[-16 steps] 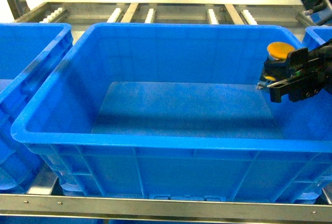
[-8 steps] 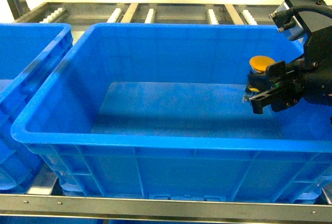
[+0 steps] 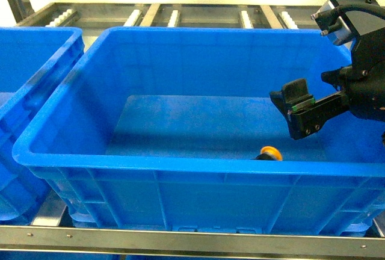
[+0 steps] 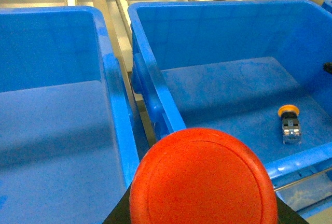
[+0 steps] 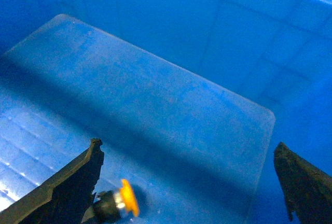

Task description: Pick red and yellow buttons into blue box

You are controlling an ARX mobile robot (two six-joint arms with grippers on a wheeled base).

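Observation:
The yellow button point(image 3: 271, 153) lies on its side on the floor of the blue box point(image 3: 180, 167), near the front wall; it also shows in the left wrist view point(image 4: 289, 123) and the right wrist view point(image 5: 122, 202). My right gripper point(image 3: 295, 112) hangs open inside the box above the button, with nothing between its fingers point(image 5: 70, 182). The red button point(image 4: 202, 180) fills the bottom of the left wrist view, its cap facing the camera. My left gripper point(image 4: 202, 216) is shut on it, over the gap between the two crates. The left gripper is outside the head view.
A second blue crate point(image 3: 36, 49) stands to the left, almost touching the box. Another blue rim point(image 3: 368, 38) shows at the right edge. A roller rack point(image 3: 174, 16) runs behind, and a metal shelf edge point(image 3: 180, 236) runs in front.
My right gripper carried the yellow button leftward over the box, then opened. The button dropped to the box floor near the front wall.

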